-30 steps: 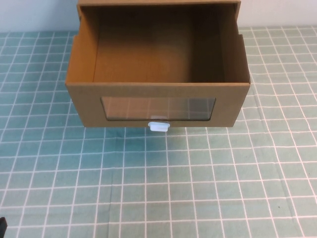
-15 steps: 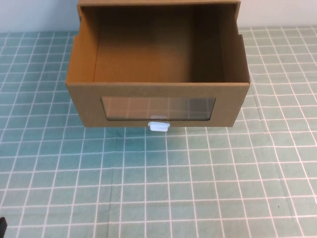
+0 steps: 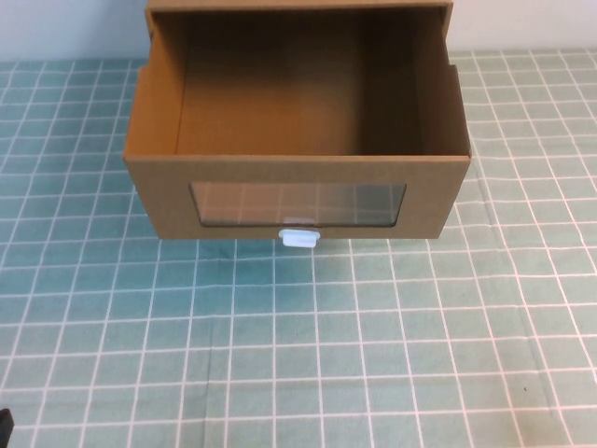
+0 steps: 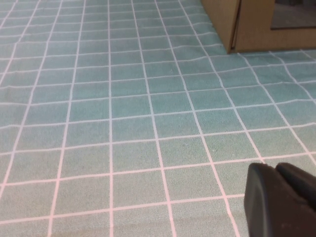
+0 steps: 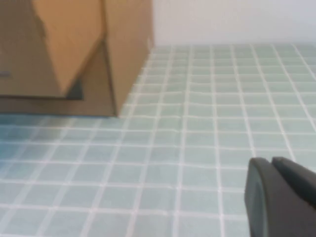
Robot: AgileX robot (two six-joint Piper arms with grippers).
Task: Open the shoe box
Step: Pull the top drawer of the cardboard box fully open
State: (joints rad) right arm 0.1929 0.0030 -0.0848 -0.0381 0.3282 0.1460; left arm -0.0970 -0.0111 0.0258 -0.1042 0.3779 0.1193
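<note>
As shoe box sits open, left gripper, right gripper apart

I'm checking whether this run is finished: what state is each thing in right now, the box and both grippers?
shoe box: open, drawer slid out toward the robot, nothing visible inside.
white pull tab: free, nothing gripping it.
left gripper: shut, empty, low over the checked cloth, apart from the box.
right gripper: shut, empty, low over the cloth, apart from the box.
</note>
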